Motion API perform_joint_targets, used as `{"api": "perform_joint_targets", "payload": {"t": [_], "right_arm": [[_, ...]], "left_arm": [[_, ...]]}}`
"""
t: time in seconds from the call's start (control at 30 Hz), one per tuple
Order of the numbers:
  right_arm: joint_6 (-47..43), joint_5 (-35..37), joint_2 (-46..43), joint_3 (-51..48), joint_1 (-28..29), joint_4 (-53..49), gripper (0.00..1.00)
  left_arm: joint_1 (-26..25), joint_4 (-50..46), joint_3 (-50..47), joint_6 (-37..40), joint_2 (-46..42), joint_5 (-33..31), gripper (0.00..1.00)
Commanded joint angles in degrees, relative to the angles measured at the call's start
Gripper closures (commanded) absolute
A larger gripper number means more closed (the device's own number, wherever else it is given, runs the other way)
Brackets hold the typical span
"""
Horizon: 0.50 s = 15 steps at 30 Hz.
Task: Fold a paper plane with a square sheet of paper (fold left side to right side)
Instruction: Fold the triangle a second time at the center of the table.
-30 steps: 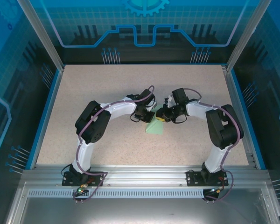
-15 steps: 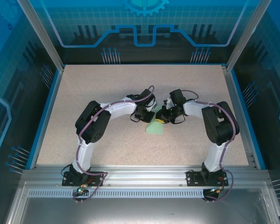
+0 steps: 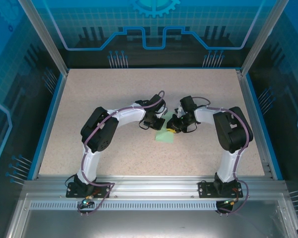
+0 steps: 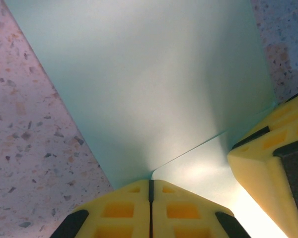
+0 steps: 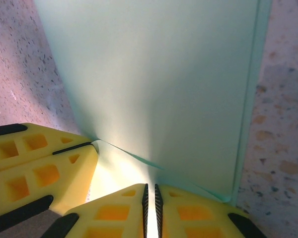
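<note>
Thin, pale mint-green sheet of paper (image 3: pixel 165 136): it lies on the speckled beige tabletop (image 3: pixel 114 94), just right of centre in the overhead view. The visible part widens toward the bottom of the frame. Its upper part shows in the gap between the two gripper heads, which stand apart.

Left wrist view: we see the sheet flat across the upper centre. A second, slightly raised layer shows at the lower right, its curved edge running down to bottom centre. There the left gripper (image 4: pixel 150 187), with blocky yellow fingers, is pressed together with only a hairline seam. The raised edge ends in that seam, so we read it as pinching the sheet.

Right wrist view: the paper fills the upper centre, with a straight doubled edge down the right side. The right gripper (image 5: pixel 150 191) sits at bottom centre with a thin slit between its yellow fingers. A lifted paper edge runs into the slit, but the fingers are slightly apart, not nipping the sheet. The other gripper's fingers sit close by at lower left.

Both black-and-white arms curve in from the bottom corners of the overhead frame.
</note>
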Motion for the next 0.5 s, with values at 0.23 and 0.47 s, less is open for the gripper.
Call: {"api": "perform_joint_targets", "payload": {"t": [0.23, 0.47], "right_arm": [[-1.0, 4.0, 2.7, -2.0, 0.3, -2.8, 0.85], [-0.8, 3.6, 3.1, -1.8, 0.1, -2.2, 0.84]], "left_arm": [[0.3, -2.2, 1.2, -0.9, -6.2, -2.5, 0.73], [0.4, 0.3, -6.7, -2.0, -17.7, 1.6, 0.57]]}}
